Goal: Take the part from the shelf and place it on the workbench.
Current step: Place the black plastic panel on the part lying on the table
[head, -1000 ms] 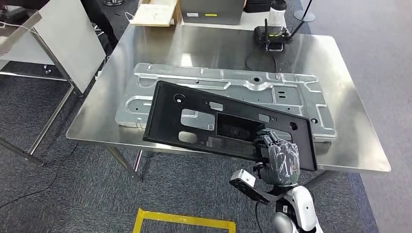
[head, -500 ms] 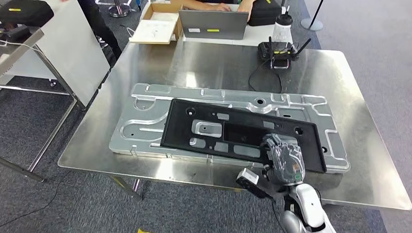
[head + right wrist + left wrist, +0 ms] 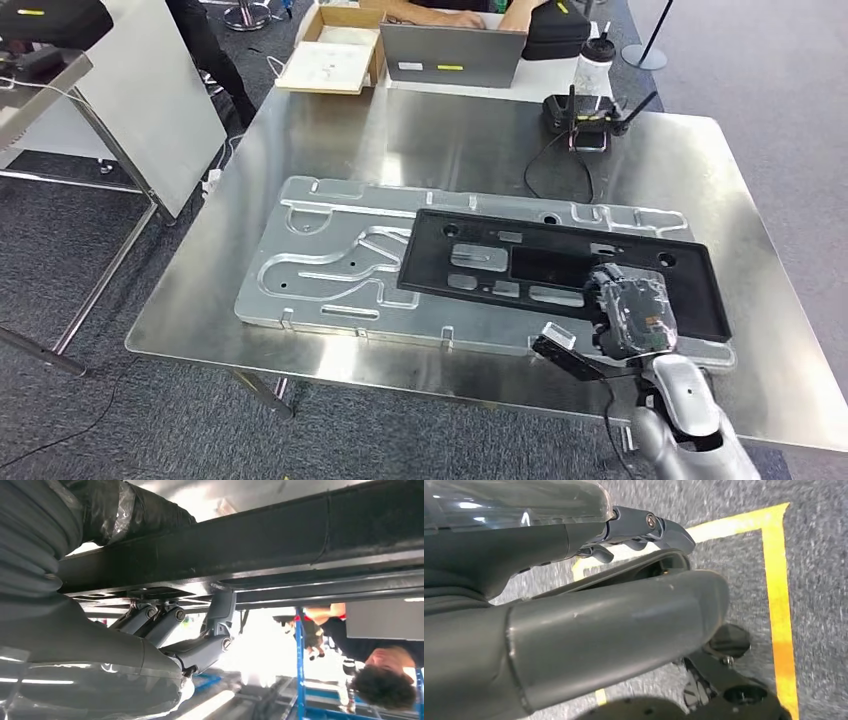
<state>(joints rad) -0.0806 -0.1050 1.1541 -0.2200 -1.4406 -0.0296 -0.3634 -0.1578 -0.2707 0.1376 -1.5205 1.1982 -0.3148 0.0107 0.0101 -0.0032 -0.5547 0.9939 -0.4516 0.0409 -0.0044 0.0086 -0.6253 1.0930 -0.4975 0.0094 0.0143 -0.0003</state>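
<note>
Right now the robot's right hand [image 3: 632, 312] grips the near edge of the long black part [image 3: 520, 265], its fingers [image 3: 165, 622] curled around the edge. That part sits over the right end of a big silver stamped plate [image 3: 320, 260] lying on the shiny steel workbench [image 3: 450, 130]; whether it rests flat I can't tell. Down by the grey carpet and a yellow floor line [image 3: 781, 605] hangs the left hand [image 3: 589, 610], fingers loosely apart, holding nothing.

Your desk [image 3: 420, 130] is brushed, reflective sheet metal. The stamped plate [image 3: 320, 265] on it is dull silver metal. The part [image 3: 560, 270] looks like matt black plastic. The floor [image 3: 150, 420] is rough grey carpet.
</note>
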